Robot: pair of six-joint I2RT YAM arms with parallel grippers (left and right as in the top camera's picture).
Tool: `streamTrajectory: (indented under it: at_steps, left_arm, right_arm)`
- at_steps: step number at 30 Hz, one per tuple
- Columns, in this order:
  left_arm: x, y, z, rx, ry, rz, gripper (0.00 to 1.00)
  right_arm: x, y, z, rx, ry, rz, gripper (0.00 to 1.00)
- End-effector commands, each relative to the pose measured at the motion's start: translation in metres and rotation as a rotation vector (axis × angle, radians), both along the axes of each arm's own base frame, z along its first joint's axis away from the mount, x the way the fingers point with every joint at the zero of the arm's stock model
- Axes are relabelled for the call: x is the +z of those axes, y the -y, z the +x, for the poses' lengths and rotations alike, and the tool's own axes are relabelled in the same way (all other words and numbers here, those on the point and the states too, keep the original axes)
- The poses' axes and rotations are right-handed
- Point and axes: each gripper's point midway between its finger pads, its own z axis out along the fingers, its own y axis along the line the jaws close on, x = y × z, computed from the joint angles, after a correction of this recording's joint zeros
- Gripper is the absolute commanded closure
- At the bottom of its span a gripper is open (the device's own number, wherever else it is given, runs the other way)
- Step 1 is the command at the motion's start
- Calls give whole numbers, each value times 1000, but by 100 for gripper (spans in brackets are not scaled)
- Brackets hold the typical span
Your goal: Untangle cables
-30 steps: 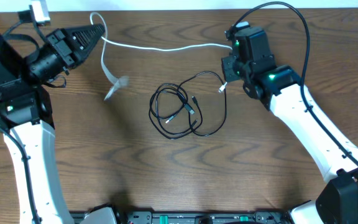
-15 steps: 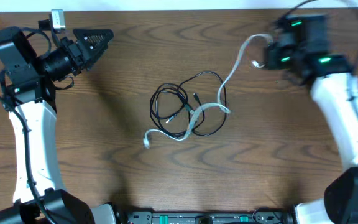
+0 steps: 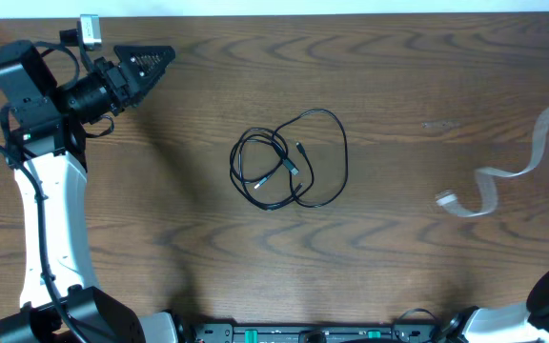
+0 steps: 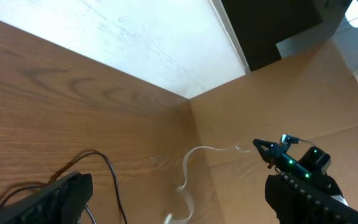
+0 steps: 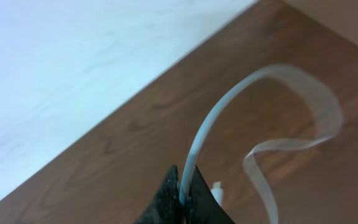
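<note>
One white cable [image 3: 509, 173] curls, blurred, well to the right of the black coil [image 3: 289, 170] and apart from it. The coil is a single tangled bundle lying on the table [image 3: 160, 238]; the number of black cords in it cannot be told. Of the two grippers, the right gripper [image 5: 182, 186] is pinched tight on the white cable. The left gripper [image 3: 147, 61], far up-left of the coil, gapes wide and holds nothing.
</note>
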Motion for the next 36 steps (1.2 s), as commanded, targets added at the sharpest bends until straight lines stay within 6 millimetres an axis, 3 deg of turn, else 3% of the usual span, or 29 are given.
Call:
streamTrajectory:
  at_steps: [1,5,14,16,18,19,20,21,27,32,35,36]
  left_arm:
    - [6,1,-1,-18,33,12,6]
    - [6,1,-1,-18,36,14,5]
    - [6,1,-2,-21,50,25,5]
    - [5,1,-2,-21,44,24,5]
    - [4,1,-2,-22,41,24,5]
    - [4,1,-2,-22,40,23,5]
    - [3,1,-3,-22,37,22,5]
    - [3,1,-3,-22,36,22,5]
    - [3,1,-3,-21,34,21,5]
    - [2,0,-2,-12,28,25,5]
    - [-15,-7,3,59,-43,55,5]
    - [-30,-12,4,101,-82,104,5]
  right_arm:
    - [-34,30,3,-92,-87,-17,99]
    - [-63,45,5,-112,-169,-62,99]
    - [-139,45,6,-89,-331,35,99]
    - [-163,41,3,-77,-387,75,80]
    - [-173,36,2,-67,-414,97,42]
    - [-175,33,3,-58,-416,106,16]
    - [-175,30,5,-48,-413,110,4]
    - [-173,26,8,-33,-403,113,1]
    - [-163,-6,27,77,-374,99,1]
    - [-158,-57,45,188,-394,99,1]
    - [-160,-90,52,268,-417,82,1]
    - [-162,-112,55,314,-432,79,1]
